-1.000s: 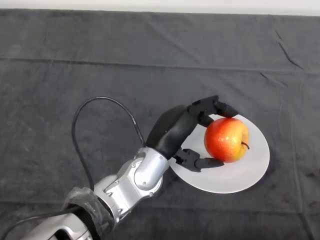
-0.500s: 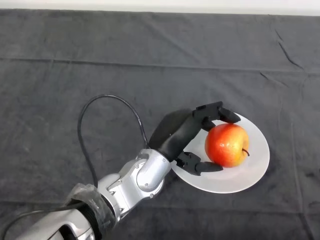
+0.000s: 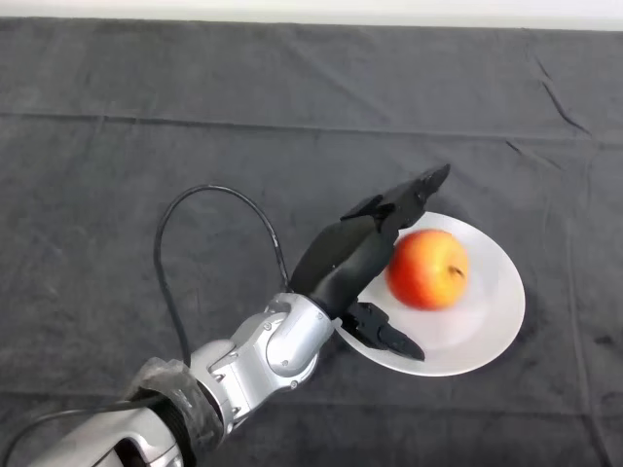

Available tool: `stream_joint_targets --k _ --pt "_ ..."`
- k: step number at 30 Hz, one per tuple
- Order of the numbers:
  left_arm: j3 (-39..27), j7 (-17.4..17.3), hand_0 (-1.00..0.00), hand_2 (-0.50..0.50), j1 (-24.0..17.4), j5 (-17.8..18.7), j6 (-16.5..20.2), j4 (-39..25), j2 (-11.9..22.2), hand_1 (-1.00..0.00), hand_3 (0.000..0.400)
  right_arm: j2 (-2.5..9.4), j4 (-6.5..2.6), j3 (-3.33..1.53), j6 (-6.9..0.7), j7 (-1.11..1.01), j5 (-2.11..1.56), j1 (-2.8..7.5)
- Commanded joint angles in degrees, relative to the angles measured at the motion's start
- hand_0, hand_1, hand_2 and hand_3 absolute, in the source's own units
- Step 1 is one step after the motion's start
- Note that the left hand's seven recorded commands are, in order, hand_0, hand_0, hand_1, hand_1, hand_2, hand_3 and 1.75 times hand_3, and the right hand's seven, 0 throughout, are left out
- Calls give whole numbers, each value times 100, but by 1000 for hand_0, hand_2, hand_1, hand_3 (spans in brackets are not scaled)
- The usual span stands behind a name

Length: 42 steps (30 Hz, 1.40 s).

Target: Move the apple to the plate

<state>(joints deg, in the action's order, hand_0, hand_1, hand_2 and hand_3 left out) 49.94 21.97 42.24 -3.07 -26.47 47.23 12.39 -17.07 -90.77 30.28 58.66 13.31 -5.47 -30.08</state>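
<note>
A dark cloth covers the worktop. On it lies a white plate with the apple on it, just right of the left hand, whose fingers are spread wide and hold nothing.

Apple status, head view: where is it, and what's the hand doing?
Left hand open, fingers straight, not gripping. Apple sits on the white plate, stem up. Nothing in the way.
</note>
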Motion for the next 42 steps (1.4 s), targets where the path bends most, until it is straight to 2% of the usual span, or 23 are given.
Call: stream_joint_targets --k 1,6,12,25,42 --pt "-216 -90 0 0 388 73 -28 -265 250 0 0 450 -640 110 -519 18 -63 641" --pt "-633 -125 0 0 341 207 -66 -505 503 0 0 450 -636 113 -521 18 -60 642" --pt "-1163 -13 0 0 202 300 -84 -843 766 0 0 451 -629 115 -526 19 -58 645" --pt "-2217 316 0 0 -177 415 -228 -1267 1091 0 0 454 -612 113 -537 20 -57 650" --pt "-3548 352 0 0 -790 774 -341 -1702 1557 0 0 457 -591 105 -551 21 -63 657"
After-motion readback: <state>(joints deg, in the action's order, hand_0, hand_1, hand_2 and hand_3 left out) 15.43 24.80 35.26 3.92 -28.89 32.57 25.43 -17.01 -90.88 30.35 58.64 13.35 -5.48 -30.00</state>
